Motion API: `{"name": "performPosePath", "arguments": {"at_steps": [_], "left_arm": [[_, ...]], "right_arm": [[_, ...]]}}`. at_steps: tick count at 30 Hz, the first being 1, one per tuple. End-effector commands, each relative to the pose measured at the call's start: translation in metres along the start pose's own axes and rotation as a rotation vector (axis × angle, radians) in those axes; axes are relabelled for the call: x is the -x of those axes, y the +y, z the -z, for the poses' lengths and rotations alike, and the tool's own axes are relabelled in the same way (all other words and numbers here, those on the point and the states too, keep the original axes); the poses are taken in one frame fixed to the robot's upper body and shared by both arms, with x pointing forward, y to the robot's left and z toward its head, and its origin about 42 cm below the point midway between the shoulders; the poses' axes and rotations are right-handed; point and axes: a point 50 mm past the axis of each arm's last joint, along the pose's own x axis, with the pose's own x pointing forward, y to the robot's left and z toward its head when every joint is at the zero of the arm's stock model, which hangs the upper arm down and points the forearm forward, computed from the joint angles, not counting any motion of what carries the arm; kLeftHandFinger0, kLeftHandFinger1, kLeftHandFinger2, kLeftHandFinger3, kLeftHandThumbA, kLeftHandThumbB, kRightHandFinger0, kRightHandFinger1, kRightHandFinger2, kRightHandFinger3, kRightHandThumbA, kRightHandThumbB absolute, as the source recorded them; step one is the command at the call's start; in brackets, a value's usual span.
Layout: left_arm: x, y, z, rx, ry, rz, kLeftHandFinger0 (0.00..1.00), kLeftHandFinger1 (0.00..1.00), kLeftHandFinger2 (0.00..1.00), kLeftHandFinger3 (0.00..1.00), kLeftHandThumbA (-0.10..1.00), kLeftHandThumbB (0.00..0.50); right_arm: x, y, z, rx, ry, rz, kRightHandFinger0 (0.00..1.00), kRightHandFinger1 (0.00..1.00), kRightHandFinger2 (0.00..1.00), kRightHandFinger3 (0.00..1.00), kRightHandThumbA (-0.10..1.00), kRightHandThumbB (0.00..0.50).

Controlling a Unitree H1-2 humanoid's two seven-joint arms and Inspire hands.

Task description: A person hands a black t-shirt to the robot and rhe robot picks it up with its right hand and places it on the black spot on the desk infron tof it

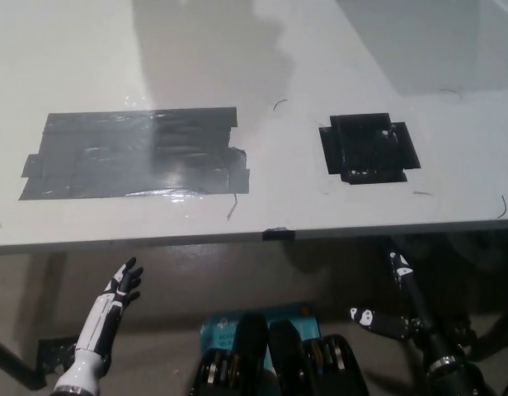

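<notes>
- Both hands hang below the desk's front edge: white left hand point(122, 285), fingers spread, empty; black right hand point(400, 268), fingers unclear.
- Desk point(262, 165): smooth, pale, glossy.
- Grey tape patch point(130, 157), wrinkled rectangle, left.
- Black spot point(369, 148), squarish tape, right; t-shirt unseen.

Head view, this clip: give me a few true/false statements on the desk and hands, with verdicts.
1. A black t-shirt lies on the desk. False: no t-shirt is in view.
2. The large grey tape patch sits left of the small black tape patch. True.
3. The left hand rests on the desk. False: it is below the desk's edge, fingers apart.
4. The right hand is below the desk's edge. True.
5. The right hand holds cloth. False: nothing is in it.
</notes>
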Motion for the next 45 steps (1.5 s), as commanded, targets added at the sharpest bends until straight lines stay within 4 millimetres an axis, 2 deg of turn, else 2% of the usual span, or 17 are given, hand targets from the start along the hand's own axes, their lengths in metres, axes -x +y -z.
{"name": "performPosePath", "arguments": {"at_steps": [1,10,14,16,17,19,20,22,23,24,28,30,36,38,39,45], "left_arm": [[0.004,-0.001,-0.002,-0.004,-0.051,0.015,1.0,1.0,1.0,1.0,1.0,0.5],[0.016,-0.005,0.006,-0.005,-0.029,0.034,1.0,1.0,1.0,1.0,1.0,0.5],[0.02,-0.009,0.009,0.001,-0.015,0.053,1.0,1.0,1.0,1.0,1.0,0.5],[0.021,-0.01,0.011,0.005,-0.014,0.06,1.0,1.0,1.0,1.0,1.0,0.5],[0.021,-0.01,0.011,0.004,-0.015,0.063,1.0,1.0,1.0,1.0,1.0,0.5],[0.019,-0.008,0.009,0.004,-0.019,0.068,1.0,1.0,1.0,1.0,1.0,0.5],[0.019,-0.008,0.009,0.001,-0.018,0.071,1.0,1.0,1.0,1.0,1.0,0.5],[0.018,-0.009,0.009,-0.005,-0.016,0.073,1.0,1.0,1.0,1.0,1.0,0.5],[0.018,-0.009,0.01,-0.003,-0.015,0.073,1.0,1.0,1.0,1.0,1.0,0.5],[0.018,-0.01,0.011,-0.005,-0.014,0.075,1.0,1.0,1.0,1.0,1.0,0.5],[0.021,-0.011,0.014,-0.008,-0.013,0.071,1.0,1.0,1.0,1.0,1.0,0.5],[0.023,-0.01,0.013,-0.016,-0.008,0.071,1.0,1.0,1.0,1.0,1.0,0.5],[0.019,-0.009,0.013,-0.015,-0.009,0.07,1.0,1.0,1.0,1.0,1.0,0.5],[0.019,-0.009,0.014,-0.026,-0.006,0.07,1.0,1.0,1.0,1.0,1.0,0.5],[0.019,-0.01,0.013,-0.03,-0.008,0.069,1.0,1.0,1.0,1.0,1.0,0.5],[0.018,-0.01,0.013,-0.024,-0.007,0.077,1.0,1.0,1.0,1.0,1.0,0.5]], "right_arm": [[0.004,-0.001,-0.004,0.019,-0.055,-0.02,1.0,1.0,1.0,1.0,1.0,0.5],[0.037,0.007,-0.001,-0.009,-0.075,-0.016,1.0,1.0,1.0,1.0,1.0,0.5],[0.069,0.008,-0.005,-0.042,-0.102,0.009,1.0,1.0,1.0,1.0,1.0,0.5],[0.091,0.007,-0.019,-0.056,-0.144,0.041,1.0,1.0,1.0,1.0,1.0,0.5],[0.095,0.007,-0.022,-0.057,-0.148,0.046,1.0,1.0,1.0,1.0,1.0,0.5],[0.119,-0.003,-0.057,-0.007,-0.284,0.1,1.0,1.0,1.0,1.0,1.0,0.434],[0.123,-0.005,-0.067,-0.014,-0.331,0.112,1.0,1.0,1.0,1.0,1.0,0.432],[0.13,-0.01,-0.087,-0.009,-0.417,0.131,1.0,1.0,1.0,1.0,1.0,0.439],[0.131,-0.014,-0.098,0.001,-0.446,0.141,1.0,1.0,1.0,1.0,1.0,0.48],[0.131,-0.018,-0.116,-0.009,-0.48,0.156,1.0,1.0,1.0,1.0,1.0,0.499],[0.123,-0.025,-0.138,0.019,-0.532,0.159,1.0,1.0,1.0,1.0,1.0,0.492],[0.106,-0.029,-0.154,0.034,-0.554,0.185,1.0,1.0,1.0,1.0,1.0,0.498],[0.065,-0.039,-0.184,0.159,-0.563,0.246,1.0,1.0,1.0,1.0,1.0,0.5],[0.049,-0.041,-0.194,0.172,-0.56,0.249,1.0,1.0,1.0,1.0,1.0,0.5],[0.035,-0.043,-0.2,0.182,-0.546,0.246,1.0,1.0,1.0,1.0,1.0,0.5],[-0.005,-0.053,-0.215,0.106,-0.464,0.237,1.0,1.0,1.0,1.0,1.0,0.5]]}}
